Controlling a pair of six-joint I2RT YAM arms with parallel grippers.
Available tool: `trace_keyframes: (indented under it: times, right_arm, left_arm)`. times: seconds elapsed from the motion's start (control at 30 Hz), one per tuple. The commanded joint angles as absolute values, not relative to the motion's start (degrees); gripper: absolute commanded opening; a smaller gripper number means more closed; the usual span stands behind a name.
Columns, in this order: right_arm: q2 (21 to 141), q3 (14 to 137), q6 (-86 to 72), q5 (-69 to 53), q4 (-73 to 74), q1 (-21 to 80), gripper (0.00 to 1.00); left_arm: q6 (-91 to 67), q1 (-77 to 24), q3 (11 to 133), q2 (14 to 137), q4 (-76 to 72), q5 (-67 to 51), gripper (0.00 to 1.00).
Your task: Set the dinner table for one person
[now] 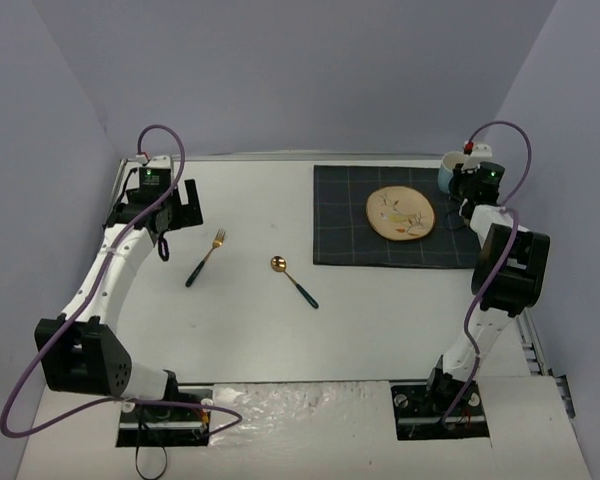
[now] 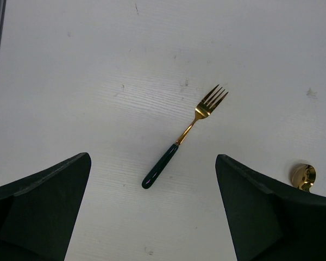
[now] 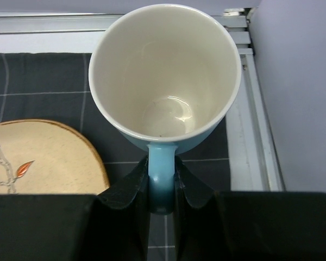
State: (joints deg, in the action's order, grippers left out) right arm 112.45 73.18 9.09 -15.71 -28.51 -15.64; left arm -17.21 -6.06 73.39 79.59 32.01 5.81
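Observation:
The dinner table [image 1: 250, 330] is a white top. A dark checked mat [image 1: 340, 240] lies at the back right with a tan plate [image 1: 401, 214] on it. A gold fork with a dark handle [image 1: 206, 257] and a gold spoon [image 1: 293, 280] lie on the bare table left of the mat. My right gripper [image 3: 163, 182] is shut on the handle of a light blue mug [image 3: 165, 76], white inside and empty, at the mat's far right corner [image 1: 450, 170]. My left gripper [image 2: 152, 217] is open above the table, near the fork [image 2: 182, 138]. No person is in view.
Metal edge rails [image 3: 255, 109] run along the table's right and back sides, close to the mug. Purple-grey walls enclose the table on three sides. The plate's rim [image 3: 54, 157] lies just left of the mug. The spoon's bowl [image 2: 304, 176] shows by my left gripper's right finger.

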Motion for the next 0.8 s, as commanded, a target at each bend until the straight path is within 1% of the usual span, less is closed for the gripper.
trace_keyframes:
  times: [0.0, 0.33, 0.77]
  right_arm:
    - [112.75, 80.11, 9.37, -18.16, -39.35, -16.99, 0.00]
    - [118.26, 85.60, 9.43, -18.52, -39.49, -17.78, 0.00]
    - [122.36, 88.16, 10.11, -18.73, -39.55, -18.02, 0.00]
  left_arm:
    - [-17.49, -5.22, 74.30, 79.25, 27.87, 5.04, 0.97]
    - [-17.17, -5.10, 73.71, 79.83, 27.04, 4.86, 0.97]
    - [-17.14, -5.10, 73.65, 80.86, 26.72, 4.13, 0.97]
